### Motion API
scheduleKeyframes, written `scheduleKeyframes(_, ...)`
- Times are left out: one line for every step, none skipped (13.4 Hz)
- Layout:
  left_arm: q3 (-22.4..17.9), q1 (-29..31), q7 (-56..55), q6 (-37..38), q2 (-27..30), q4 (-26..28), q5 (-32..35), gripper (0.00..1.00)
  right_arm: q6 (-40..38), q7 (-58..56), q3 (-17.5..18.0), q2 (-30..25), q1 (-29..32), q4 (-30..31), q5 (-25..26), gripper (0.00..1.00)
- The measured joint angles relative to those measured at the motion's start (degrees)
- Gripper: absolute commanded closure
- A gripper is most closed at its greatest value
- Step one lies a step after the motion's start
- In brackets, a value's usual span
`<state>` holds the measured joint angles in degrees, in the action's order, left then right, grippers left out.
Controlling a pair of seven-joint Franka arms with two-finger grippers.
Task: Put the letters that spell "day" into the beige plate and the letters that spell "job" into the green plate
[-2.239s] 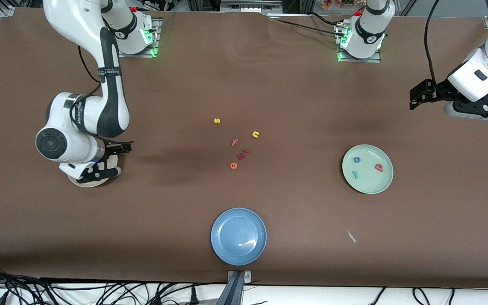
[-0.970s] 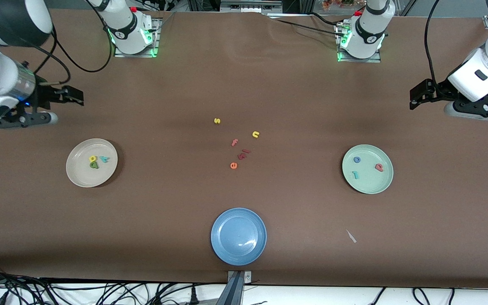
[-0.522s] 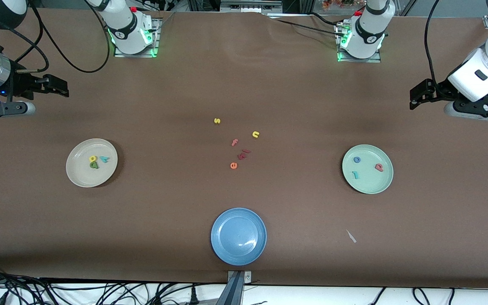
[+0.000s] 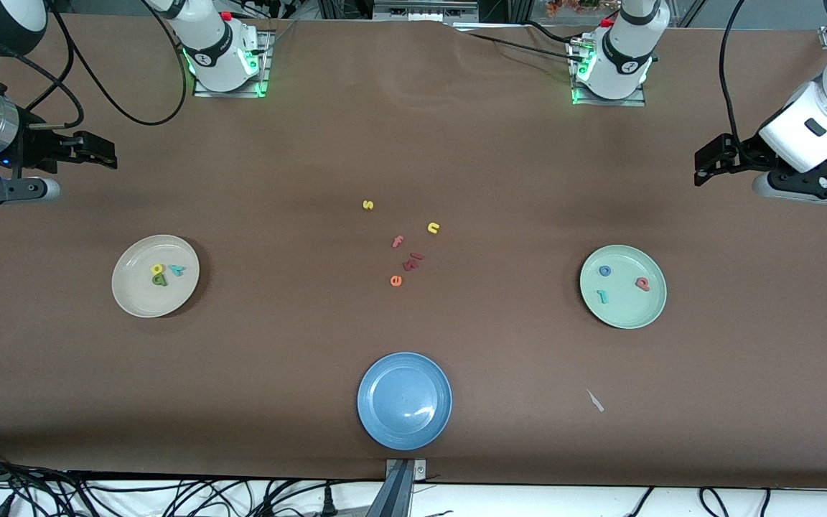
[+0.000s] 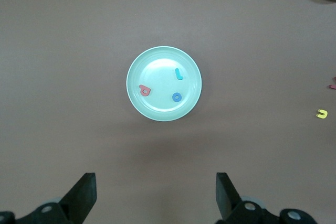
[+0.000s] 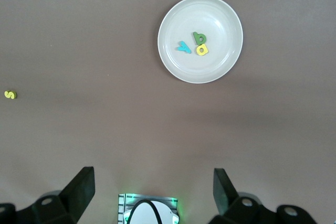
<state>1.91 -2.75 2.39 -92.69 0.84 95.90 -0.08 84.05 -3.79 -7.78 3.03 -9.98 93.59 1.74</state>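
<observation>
We judge the letters light, stiff: pinch flat sides. Left gripper (image 4: 704,166) and right gripper (image 4: 97,151) fingers hang open, empty.

The d, a and y (image 4: 164,273) lie in the beige plate (image 4: 137,298), nearer the front camera than the raised right gripper (image 4: 101,152). The j, o and b (image 4: 618,281) lie in the green plate (image 4: 629,312), nearer the camera than the raised left gripper (image 4: 708,164).

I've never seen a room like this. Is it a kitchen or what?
Probably a robot lab, not a kitchen. Two robot arms are bolted to a big brown table, cables hang at its edge, and toy letters lie in a beige plate and a green plate.
</observation>
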Motion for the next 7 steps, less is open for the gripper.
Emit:
scheduleKeyframes(0.0,0.0,0.0,0.0,0.0,0.0,0.0,0.0,0.0,0.0,0.0,0.2,0.0,-0.2,0.0,0.0)
scheduleKeyframes(0.0,0.0,0.0,0.0,0.0,0.0,0.0,0.0,0.0,0.0,0.0,0.3,0.0,-0.3,0.0,0.0)
scheduleKeyframes(0.0,0.0,0.0,0.0,0.0,0.0,0.0,0.0,0.0,0.1,0.0,0.4,0.0,-0.3,0.0,0.0)
scheduleKeyframes(0.0,0.0,0.0,0.0,0.0,0.0,0.0,0.0,0.0,0.1,0.0,0.5,0.0,-0.3,0.0,0.0)
scheduleKeyframes(0.0,0.0,0.0,0.0,0.0,0.0,0.0,0.0,0.0,0.1,0.0,0.5,0.0,-0.3,0.0,0.0)
scheduleKeyframes(0.0,0.0,0.0,0.0,0.0,0.0,0.0,0.0,0.0,0.1,0.0,0.5,0.0,-0.3,0.0,0.0)
scheduleKeyframes(0.0,0.0,0.0,0.0,0.0,0.0,0.0,0.0,0.0,0.1,0.0,0.5,0.1,-0.3,0.0,0.0)
